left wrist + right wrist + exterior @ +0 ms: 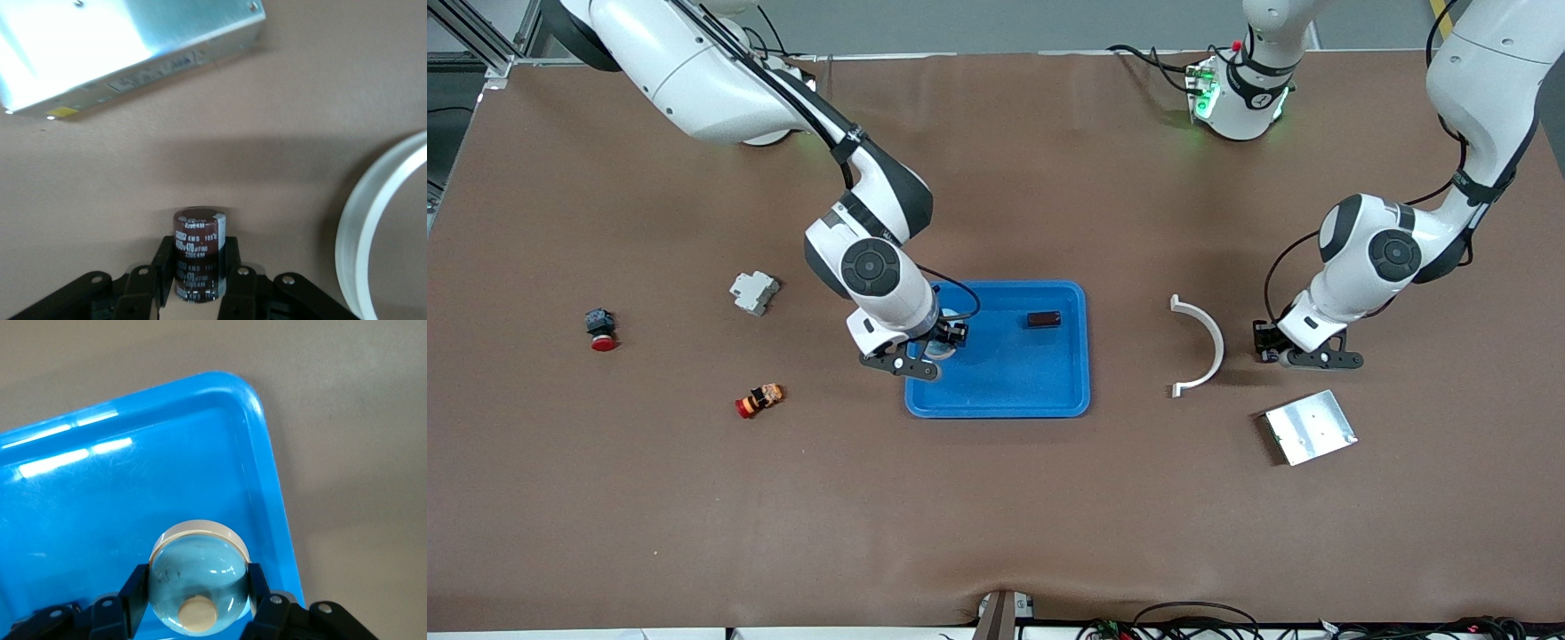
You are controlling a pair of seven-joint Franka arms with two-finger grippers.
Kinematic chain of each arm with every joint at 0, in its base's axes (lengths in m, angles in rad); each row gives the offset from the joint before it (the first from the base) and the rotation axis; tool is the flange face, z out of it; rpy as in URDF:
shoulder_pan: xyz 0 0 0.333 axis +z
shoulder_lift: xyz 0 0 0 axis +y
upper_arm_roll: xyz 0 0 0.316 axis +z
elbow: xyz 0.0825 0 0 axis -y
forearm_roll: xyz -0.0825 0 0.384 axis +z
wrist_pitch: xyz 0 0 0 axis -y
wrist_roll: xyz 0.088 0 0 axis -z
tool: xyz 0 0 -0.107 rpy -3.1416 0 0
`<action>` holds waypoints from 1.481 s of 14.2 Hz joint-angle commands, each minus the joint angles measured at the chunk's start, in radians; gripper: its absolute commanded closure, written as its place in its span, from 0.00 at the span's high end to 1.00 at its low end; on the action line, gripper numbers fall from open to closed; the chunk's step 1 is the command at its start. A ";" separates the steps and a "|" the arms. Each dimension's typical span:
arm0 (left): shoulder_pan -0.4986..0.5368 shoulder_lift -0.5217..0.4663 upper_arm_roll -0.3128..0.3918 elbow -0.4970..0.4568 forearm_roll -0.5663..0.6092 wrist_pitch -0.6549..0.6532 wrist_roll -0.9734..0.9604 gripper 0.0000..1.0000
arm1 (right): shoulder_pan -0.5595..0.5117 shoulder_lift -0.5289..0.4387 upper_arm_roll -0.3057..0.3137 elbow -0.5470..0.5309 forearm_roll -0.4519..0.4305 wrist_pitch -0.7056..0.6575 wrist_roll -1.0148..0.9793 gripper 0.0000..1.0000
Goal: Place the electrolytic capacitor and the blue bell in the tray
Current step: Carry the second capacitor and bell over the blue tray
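My right gripper is over the part of the bright-blue tray toward the right arm's end. It is shut on the blue bell, a pale blue dome with a white base and a cream button. The right wrist view shows the right gripper above the tray floor, close to a rounded corner. My left gripper is low over the bare table beside the white arc. In the left wrist view the left gripper is shut on an upright dark brown electrolytic capacitor. A small dark brown part lies in the tray.
A white curved strip lies between the tray and the left gripper. A square silver metal plate lies nearer the front camera than that gripper. Toward the right arm's end lie a grey-white block, a red-capped button and an orange-red part.
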 commanded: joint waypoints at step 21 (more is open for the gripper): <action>-0.291 0.075 -0.306 0.523 -0.139 -0.485 -1.623 0.00 | 0.097 0.114 -0.105 0.107 -0.044 0.039 0.032 0.78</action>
